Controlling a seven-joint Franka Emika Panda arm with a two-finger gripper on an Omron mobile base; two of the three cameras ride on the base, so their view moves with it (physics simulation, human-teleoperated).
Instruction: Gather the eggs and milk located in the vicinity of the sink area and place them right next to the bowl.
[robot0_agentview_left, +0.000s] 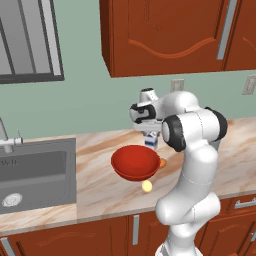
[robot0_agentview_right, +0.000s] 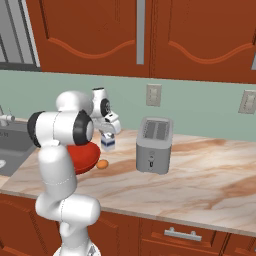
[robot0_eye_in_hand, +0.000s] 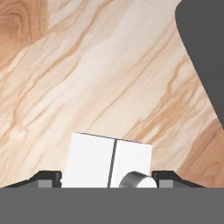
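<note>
Pale egg (robot0_agentview_left: 147, 186) sits low-centre on the tabletop (robot0_agentview_left: 95, 190), just in front of the red bowl (robot0_agentview_left: 135, 162); orange egg (robot0_agentview_left: 162, 162) at the bowl's right rim, so both eggs look placed. Behind the bowl, centre frame, jaws clamp the milk (robot0_agentview_right: 107, 140) at tabletop level, approx. beside the bowl. Left to do: let go, back off. Sink (robot0_agentview_left: 35, 172) far left.

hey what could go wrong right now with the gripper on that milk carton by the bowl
The gripper straddles the milk carton, which stands close behind the red bowl. Opened unevenly, a finger could tip the carton toward the bowl. The orange-brown egg and pale yellow egg lie loose beside the bowl, so a low arm sweep might roll them, the yellow one toward the counter edge.
</note>
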